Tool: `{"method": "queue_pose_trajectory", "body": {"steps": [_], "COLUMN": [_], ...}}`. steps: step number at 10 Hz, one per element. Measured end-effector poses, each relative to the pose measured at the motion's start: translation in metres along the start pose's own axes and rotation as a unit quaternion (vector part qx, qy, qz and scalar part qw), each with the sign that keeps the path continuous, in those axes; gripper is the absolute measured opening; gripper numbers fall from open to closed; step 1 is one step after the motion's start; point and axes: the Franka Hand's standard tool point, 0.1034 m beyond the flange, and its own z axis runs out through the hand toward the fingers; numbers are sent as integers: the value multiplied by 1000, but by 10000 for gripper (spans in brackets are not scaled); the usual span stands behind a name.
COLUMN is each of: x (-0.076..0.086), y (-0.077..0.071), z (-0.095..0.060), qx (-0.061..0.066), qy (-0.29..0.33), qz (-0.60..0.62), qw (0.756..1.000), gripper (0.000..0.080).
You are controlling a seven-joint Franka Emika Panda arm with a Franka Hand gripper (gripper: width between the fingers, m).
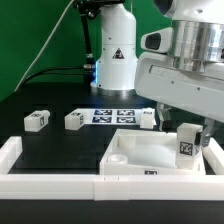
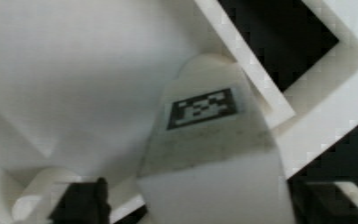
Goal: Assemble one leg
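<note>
My gripper [image 1: 187, 133] is opening around a leg [image 1: 186, 146], a chunky white block with a black-and-white tag. The leg stands upright at the right corner of the large white tray-shaped piece [image 1: 135, 158]. The leg rests on the tray. In the wrist view the leg [image 2: 208, 150] runs out from between the dark fingers [image 2: 78, 200], tag facing the camera, with the tray's white surface [image 2: 69, 80] behind it. The open fingers are on both sides of the leg.
Three more legs lie on the black table: two on the exterior view's left [image 1: 37, 121] [image 1: 75, 120], and one [image 1: 147, 119] behind the tray. The marker board [image 1: 112, 114] lies between them. A white rail [image 1: 50, 185] borders the front.
</note>
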Motion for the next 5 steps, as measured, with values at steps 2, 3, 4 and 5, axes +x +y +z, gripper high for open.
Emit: {"method": "queue_pose_trajectory", "body": {"steps": [2, 3, 4, 5], "x": [0, 0, 0, 0], "y": [0, 0, 0, 0], "z": [0, 0, 0, 0], "qx": [0, 0, 0, 0], "qy": [0, 0, 0, 0], "qz": [0, 0, 0, 0], "qw": [1000, 1000, 1000, 1000], "gripper": [641, 641, 648, 648]}}
